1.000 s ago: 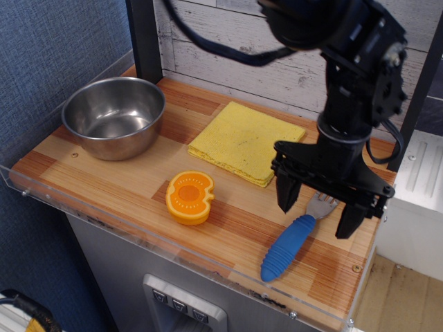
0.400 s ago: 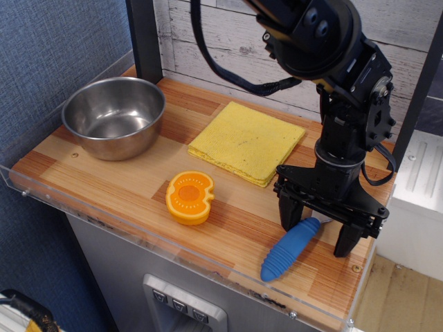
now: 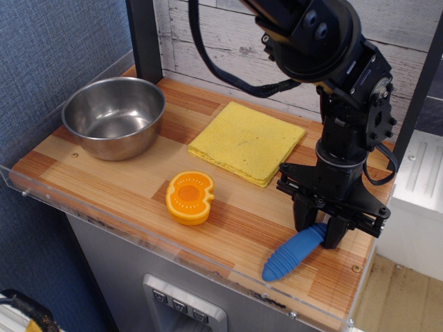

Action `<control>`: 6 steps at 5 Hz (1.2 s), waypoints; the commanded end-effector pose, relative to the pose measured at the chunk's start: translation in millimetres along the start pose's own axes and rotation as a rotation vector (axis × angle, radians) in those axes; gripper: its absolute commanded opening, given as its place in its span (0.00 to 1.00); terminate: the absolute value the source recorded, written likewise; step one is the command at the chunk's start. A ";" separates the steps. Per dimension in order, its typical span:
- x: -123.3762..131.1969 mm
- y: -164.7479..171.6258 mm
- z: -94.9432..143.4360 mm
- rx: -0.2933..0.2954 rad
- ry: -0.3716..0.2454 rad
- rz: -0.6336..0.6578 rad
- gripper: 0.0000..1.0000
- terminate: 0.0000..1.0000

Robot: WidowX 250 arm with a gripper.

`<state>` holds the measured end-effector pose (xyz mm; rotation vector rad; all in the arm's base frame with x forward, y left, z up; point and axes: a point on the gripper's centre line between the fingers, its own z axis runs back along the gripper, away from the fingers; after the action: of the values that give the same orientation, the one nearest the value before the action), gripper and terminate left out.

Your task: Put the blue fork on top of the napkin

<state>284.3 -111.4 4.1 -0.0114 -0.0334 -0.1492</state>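
Note:
The blue fork [image 3: 289, 254] lies at the front right of the wooden counter, ribbed handle pointing toward the front edge; its tines are hidden under the gripper. My gripper [image 3: 318, 234] stands straight down over the fork's upper end, its two black fingers closed against the handle. The fork still rests on the counter. The yellow square napkin [image 3: 246, 141] lies flat at the back middle, up and to the left of the gripper, with nothing on it.
A steel bowl [image 3: 114, 116] stands at the back left. An orange toy fruit half [image 3: 190, 197] lies at the front middle. A clear plastic lip [image 3: 138, 232] runs along the counter's front edge; a black post [image 3: 144, 38] rises at the back.
The gripper came down over the fork's upper end and its fingers closed from wide open onto the handle. The fork shifted slightly.

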 end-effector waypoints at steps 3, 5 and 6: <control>24.0 28.2 97.6 0.052 -0.117 0.075 0.00 0.00; 57.4 110.7 105.9 0.031 -0.130 0.256 0.00 0.00; 59.1 135.4 99.1 0.029 -0.129 0.258 0.00 0.00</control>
<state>357.9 7.9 87.2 -0.0013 -0.1074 0.0913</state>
